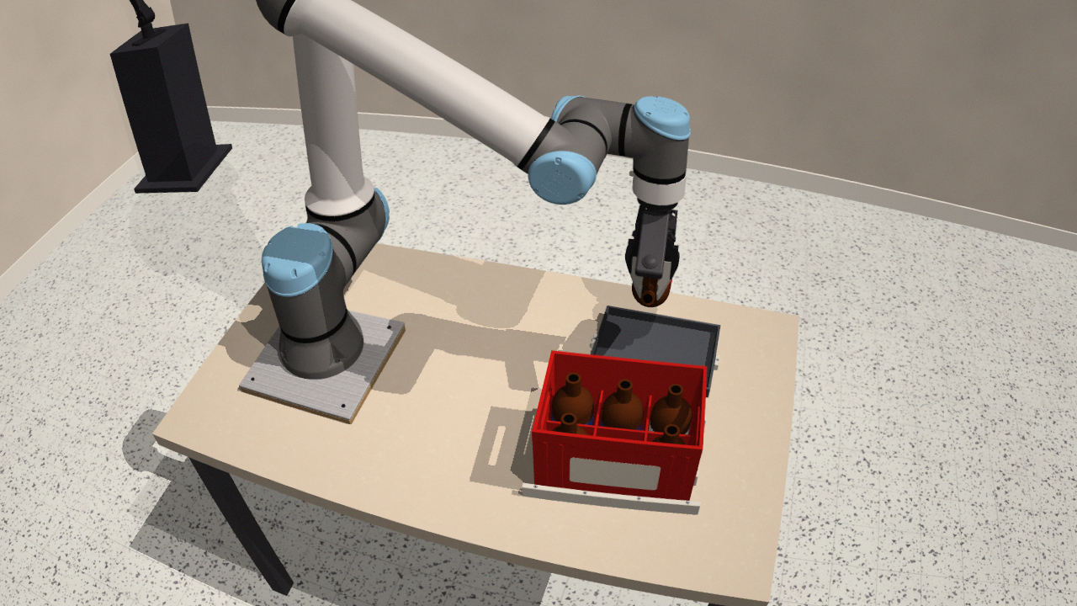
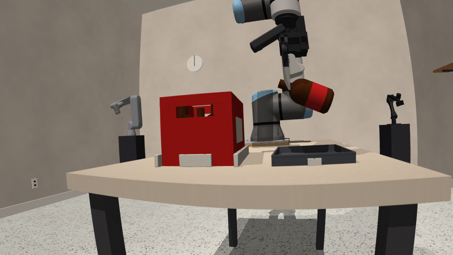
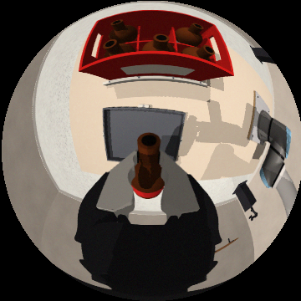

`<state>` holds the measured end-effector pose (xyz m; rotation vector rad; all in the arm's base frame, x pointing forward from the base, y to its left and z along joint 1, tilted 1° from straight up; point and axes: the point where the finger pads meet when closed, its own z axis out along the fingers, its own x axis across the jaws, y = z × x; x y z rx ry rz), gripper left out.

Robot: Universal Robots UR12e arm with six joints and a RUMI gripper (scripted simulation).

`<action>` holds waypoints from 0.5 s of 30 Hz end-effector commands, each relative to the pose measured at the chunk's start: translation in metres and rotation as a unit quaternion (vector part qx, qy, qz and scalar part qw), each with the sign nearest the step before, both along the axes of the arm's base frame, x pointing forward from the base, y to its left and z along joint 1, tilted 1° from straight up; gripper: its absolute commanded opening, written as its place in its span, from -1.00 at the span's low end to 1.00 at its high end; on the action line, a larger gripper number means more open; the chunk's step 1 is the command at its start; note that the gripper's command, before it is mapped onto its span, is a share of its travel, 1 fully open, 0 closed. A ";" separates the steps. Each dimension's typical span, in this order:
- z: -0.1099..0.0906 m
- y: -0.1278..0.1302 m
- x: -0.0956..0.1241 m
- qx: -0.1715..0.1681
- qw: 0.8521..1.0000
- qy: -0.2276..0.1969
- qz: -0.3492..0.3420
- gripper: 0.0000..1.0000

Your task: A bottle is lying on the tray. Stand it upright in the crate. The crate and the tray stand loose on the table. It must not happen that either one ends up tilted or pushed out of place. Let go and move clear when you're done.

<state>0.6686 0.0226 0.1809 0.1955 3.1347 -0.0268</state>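
My gripper (image 1: 650,286) (image 2: 287,86) (image 3: 148,150) is shut on a brown bottle (image 1: 646,298) (image 2: 311,95) (image 3: 148,146) with a red label, gripping it near the neck. The bottle hangs almost level, base tipped slightly down, high above the dark grey tray (image 1: 655,338) (image 2: 313,155) (image 3: 125,134), which is empty. The red crate (image 1: 602,452) (image 2: 196,133) (image 3: 155,63) stands next to the tray, toward the table's front in the top view. It holds several upright brown bottles (image 1: 623,403). Its front middle compartment looks empty.
White stop strips (image 1: 602,497) (image 2: 194,160) lie along the crate's foot. The arm's base stands on a grey plate (image 1: 323,376) at the table's left. Black pedestals (image 1: 165,105) (image 2: 394,141) stand on the floor away from the table.
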 end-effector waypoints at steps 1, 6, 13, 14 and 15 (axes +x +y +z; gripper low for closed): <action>0.001 0.000 0.001 0.000 1.000 -0.001 0.000 -1.00; 0.001 0.000 0.001 0.000 1.000 -0.001 0.000 -1.00; 0.001 0.000 0.001 0.000 1.000 -0.001 0.016 -1.00; 0.001 0.000 0.001 0.000 1.000 -0.001 0.016 -1.00; 0.001 0.000 0.001 0.000 1.000 -0.001 0.016 -1.00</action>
